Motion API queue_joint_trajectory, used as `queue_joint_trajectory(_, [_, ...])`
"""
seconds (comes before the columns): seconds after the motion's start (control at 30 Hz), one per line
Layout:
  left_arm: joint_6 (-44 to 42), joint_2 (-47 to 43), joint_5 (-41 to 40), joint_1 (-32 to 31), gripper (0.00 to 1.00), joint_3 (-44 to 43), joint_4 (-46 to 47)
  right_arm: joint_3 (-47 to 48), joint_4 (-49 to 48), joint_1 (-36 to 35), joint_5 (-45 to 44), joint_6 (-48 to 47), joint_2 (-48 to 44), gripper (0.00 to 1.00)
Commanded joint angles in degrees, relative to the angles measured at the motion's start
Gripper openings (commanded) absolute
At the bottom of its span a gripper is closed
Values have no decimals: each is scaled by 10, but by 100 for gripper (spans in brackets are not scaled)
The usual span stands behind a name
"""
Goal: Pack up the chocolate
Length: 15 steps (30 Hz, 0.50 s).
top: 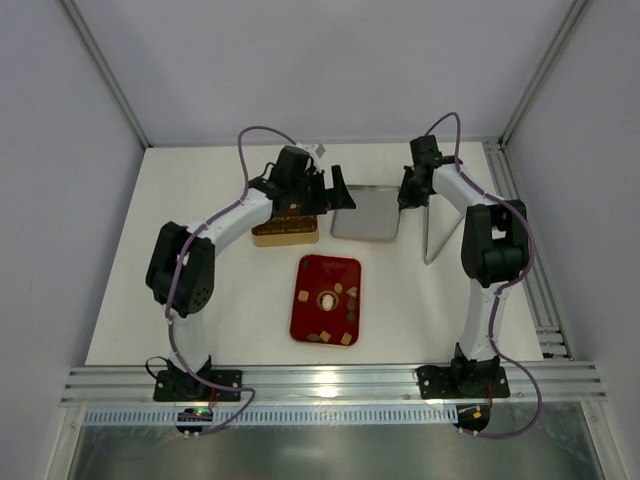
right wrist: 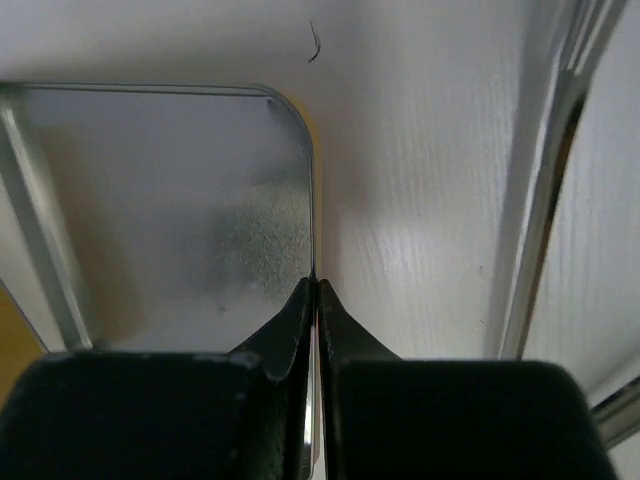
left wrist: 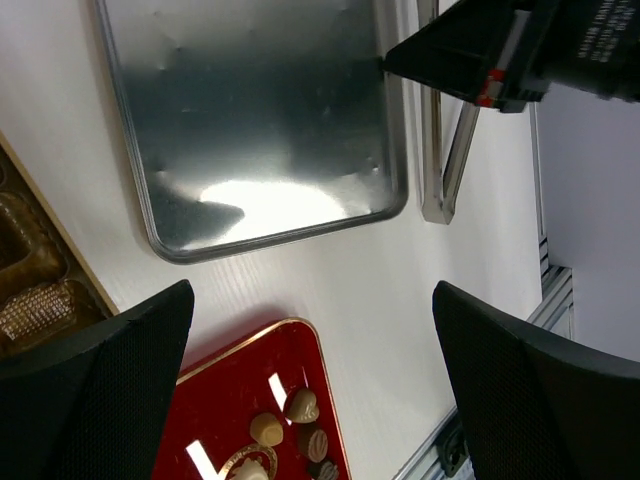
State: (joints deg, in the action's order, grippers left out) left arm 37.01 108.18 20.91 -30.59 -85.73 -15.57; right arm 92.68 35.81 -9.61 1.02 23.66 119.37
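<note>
Left end effector (left wrist: 312, 300) spread, right end effector (right wrist: 315, 286) pinching silver tray (right wrist: 170, 200) beside gold box (top: 285, 232)

Red tray (top: 318, 272), gold box (top: 285, 235), silver tin (top: 365, 213); chocolate (left wrist: 301, 405) brown, tan, perhaps cream.

Top camera: mounted high behind the arm bases (top: 197, 381), facing down and forward. It is distant and covers the whole table (top: 410, 300).

Left wrist camera: looks down past the left gripper (left wrist: 312, 290), whose fingers fill the lower corners. It sits fairly near the table.

Right wrist camera: looks along the right gripper (right wrist: 315, 285), very near the steel tray (right wrist: 170, 200) rim.

Shared coverage: the steel tray appears in all three views. The red tray (top: 326, 299) and gold box (top: 285, 235) appear in the top and left wrist views. The left wrist view also shows the right gripper at upper right.
</note>
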Motion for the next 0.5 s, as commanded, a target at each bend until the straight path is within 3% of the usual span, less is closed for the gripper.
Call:
queue_joint_trajectory(0.0, [1, 24, 17, -2, 100, -37, 32, 5, 6, 8, -5, -9, -81, 4])
queue_joint_trajectory(0.47, [32, 132, 17, -2, 100, -133, 33, -62, -3, 38, 36, -1, -167, 4])
